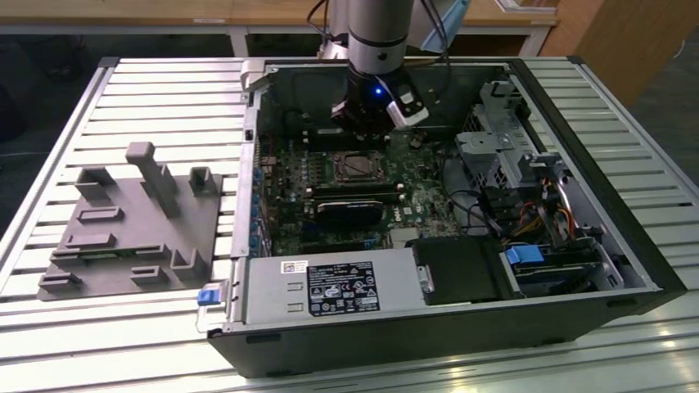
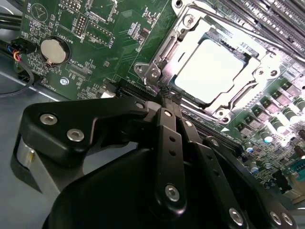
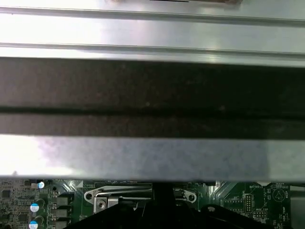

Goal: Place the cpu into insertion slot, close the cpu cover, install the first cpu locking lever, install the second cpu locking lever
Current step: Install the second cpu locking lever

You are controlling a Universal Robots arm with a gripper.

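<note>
An open computer case [image 1: 459, 213] lies on a slatted table [image 1: 142, 90]. On its green board, the cpu [image 2: 212, 71] sits in the insertion slot [image 1: 358, 166] under the lowered cpu cover [image 2: 164, 45] — the gripper [image 2: 167, 98], fingers together and empty, touches the cover's edge.

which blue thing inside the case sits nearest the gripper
The blue light glowing on the arm's wrist, right above the gripper. The blue tab and blue latch lie far off at the case's front.
</note>
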